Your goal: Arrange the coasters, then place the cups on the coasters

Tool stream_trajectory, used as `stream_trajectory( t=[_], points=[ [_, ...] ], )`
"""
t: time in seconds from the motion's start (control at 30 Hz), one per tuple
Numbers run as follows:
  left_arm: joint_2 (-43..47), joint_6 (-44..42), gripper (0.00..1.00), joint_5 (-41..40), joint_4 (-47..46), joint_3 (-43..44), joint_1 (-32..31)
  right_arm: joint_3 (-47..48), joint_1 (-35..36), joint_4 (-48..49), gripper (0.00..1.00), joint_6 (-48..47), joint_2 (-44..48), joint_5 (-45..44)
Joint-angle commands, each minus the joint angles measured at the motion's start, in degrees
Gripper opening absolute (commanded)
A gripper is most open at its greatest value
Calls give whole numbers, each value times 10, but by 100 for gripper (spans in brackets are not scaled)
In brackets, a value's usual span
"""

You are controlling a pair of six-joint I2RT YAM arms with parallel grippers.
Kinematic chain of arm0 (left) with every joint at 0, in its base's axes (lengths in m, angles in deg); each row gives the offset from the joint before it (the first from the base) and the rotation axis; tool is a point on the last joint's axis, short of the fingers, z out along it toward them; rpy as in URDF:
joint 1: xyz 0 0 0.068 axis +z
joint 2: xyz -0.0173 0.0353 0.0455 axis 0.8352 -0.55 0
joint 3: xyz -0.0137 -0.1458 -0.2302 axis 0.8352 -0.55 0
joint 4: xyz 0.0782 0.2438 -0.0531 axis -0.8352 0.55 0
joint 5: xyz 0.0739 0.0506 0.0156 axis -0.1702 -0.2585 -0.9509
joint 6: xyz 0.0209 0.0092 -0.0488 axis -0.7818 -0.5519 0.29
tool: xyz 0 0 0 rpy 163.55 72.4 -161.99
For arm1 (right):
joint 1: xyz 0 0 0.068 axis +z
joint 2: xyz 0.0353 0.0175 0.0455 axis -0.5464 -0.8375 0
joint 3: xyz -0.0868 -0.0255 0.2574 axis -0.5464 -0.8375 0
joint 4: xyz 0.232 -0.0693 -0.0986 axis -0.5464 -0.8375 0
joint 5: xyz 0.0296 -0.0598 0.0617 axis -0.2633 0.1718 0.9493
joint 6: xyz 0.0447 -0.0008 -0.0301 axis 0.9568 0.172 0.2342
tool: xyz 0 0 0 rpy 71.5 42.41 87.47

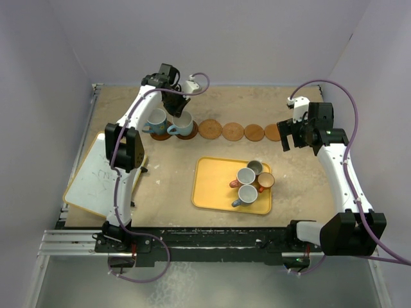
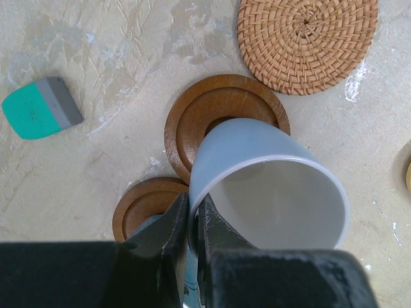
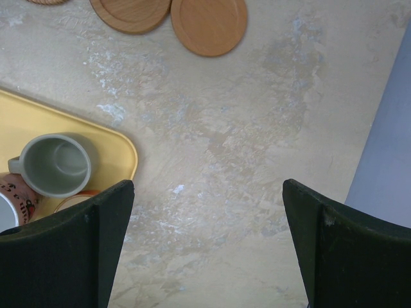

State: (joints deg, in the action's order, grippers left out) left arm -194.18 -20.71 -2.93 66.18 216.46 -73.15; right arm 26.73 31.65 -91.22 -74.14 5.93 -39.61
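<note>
My left gripper (image 2: 191,215) is shut on the rim of a large blue cup (image 2: 270,186) with a white inside, one finger inside and one outside. The cup's base is over a dark brown coaster (image 2: 225,115); I cannot tell whether it touches. A second blue cup (image 1: 156,120) stands on the dark coaster (image 2: 144,202) to its left. A row of lighter coasters (image 1: 232,131) runs right from there, starting with a woven one (image 2: 307,42). Several smaller cups (image 1: 248,194) sit on the yellow tray (image 1: 209,189). My right gripper (image 3: 207,189) hangs open over bare table, right of the tray.
A small teal and grey block (image 2: 40,108) lies on the table behind the dark coasters. A white board (image 1: 103,176) rests at the left edge. The grey cup (image 3: 54,165) stands in the tray's corner (image 3: 122,154) nearest my right gripper. Walls close three sides.
</note>
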Motion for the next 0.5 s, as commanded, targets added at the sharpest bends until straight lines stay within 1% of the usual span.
stream_trajectory(
  t=[0.0,0.23,0.47],
  points=[
    [4,-3,3,9,-14,34,7,-1,-2,8,100,-5,4,-8],
    [-3,-4,6,11,-10,34,8,0,-2,8,100,-5,6,-7],
    [-5,-6,15,12,-9,34,7,0,-2,9,100,-5,3,-7]
  ],
)
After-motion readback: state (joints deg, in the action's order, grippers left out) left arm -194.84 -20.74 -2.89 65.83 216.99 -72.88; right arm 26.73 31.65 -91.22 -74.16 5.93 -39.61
